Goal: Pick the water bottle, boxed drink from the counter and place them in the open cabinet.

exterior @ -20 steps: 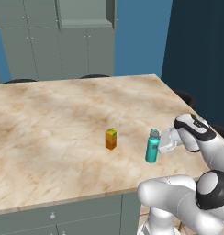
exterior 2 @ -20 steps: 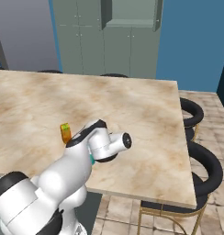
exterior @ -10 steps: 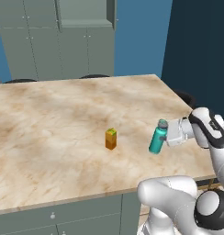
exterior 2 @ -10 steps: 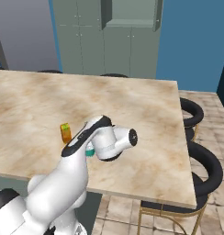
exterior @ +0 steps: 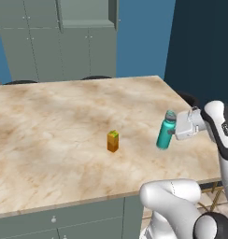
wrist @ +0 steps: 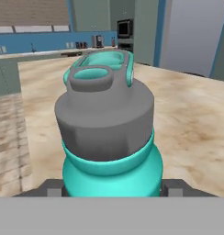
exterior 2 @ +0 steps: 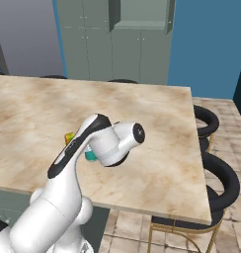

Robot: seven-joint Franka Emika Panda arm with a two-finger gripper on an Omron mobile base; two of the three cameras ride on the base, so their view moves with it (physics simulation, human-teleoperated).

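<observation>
The teal water bottle with its grey cap hangs tilted just above the right part of the marbled counter. My gripper is shut on it from the right. Close up, the water bottle stands between my dark fingertips. The orange boxed drink stands upright on the counter, left of the bottle. Behind my forearm, a sliver of the boxed drink and of the bottle peek out. The open cabinet is high on the far wall, its door swung out.
Black stools line the counter's right side, with another stool further back. Closed grey-green cupboards stand under the open cabinet. Drawer fronts run under the counter's near edge.
The water bottle has risen off the counter and moved right in my gripper, tipping slightly. My arm has lifted and swung right. The boxed drink has stayed put.
</observation>
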